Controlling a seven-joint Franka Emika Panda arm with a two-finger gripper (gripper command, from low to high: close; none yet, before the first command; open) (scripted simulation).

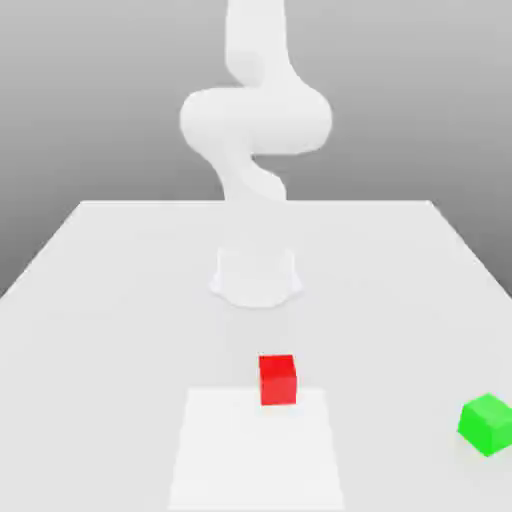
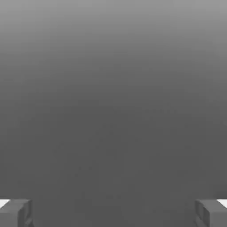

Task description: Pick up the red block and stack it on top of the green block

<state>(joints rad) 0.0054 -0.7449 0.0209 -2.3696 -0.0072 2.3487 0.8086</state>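
The gripper is wide apart and empty; the red block and green block sit away from it (the whole stack remains to be built).

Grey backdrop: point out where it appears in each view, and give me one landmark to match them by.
Exterior view: the grey backdrop spans the upper part, behind the white arm.
Hand view: a like grey backdrop lies between and beyond the open pincer's fingers.
Shared landmark: the robot itself, arm in one, pincer in the other.
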